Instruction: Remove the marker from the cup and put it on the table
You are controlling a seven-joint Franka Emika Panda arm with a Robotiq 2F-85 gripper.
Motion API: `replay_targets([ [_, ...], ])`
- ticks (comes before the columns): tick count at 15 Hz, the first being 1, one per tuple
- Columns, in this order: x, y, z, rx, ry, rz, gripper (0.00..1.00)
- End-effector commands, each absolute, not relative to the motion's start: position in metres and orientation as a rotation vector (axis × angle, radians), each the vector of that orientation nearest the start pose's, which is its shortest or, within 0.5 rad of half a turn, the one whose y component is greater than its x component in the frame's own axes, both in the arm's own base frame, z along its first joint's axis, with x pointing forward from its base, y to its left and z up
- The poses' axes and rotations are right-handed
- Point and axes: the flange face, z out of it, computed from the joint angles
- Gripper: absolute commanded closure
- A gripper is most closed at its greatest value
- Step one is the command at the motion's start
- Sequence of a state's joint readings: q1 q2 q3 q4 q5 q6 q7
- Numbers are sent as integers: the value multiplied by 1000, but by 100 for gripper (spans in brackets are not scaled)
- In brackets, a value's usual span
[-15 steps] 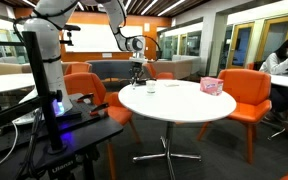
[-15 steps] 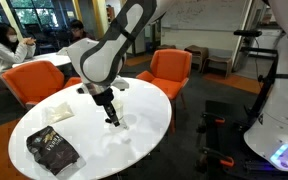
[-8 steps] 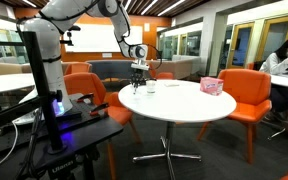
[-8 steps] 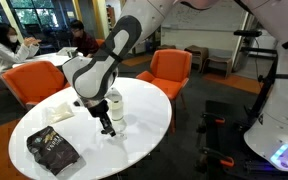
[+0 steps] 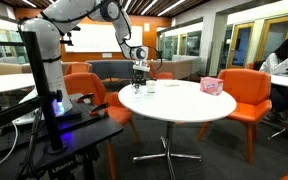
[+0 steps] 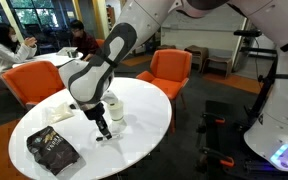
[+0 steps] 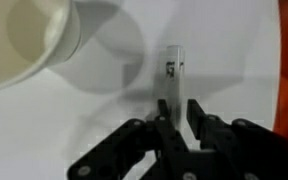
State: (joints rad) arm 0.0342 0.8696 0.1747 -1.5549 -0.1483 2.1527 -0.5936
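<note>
- Wrist view: the cup (image 7: 29, 40) is cut off by the top and left picture edges, and everything is blurred.
- The marker's (image 7: 173, 72) lower end is hidden between the fingers of the gripper (image 7: 176, 108).
- In an exterior view, the cup (image 5: 151, 86) near the table (image 5: 184, 108) edge is too small for detail.

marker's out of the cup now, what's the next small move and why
Probably lower the gripper the last bit and open it. In the wrist view it grips the marker over bare table, clear of the cup. In an exterior view the gripper hangs just above the table, so a release should lay it down gently.
</note>
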Motion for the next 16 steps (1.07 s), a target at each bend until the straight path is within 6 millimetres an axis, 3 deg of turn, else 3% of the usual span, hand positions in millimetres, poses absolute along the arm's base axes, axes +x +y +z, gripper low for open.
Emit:
replay_targets([
  [1, 663, 122, 116, -2756, -1362, 362, 42],
  [5, 670, 123, 127, -2793, -1422, 275, 11],
  [7, 671, 124, 134, -2791, -1433, 246, 0],
  [16, 661, 140, 205, -2801, -1460, 117, 0],
])
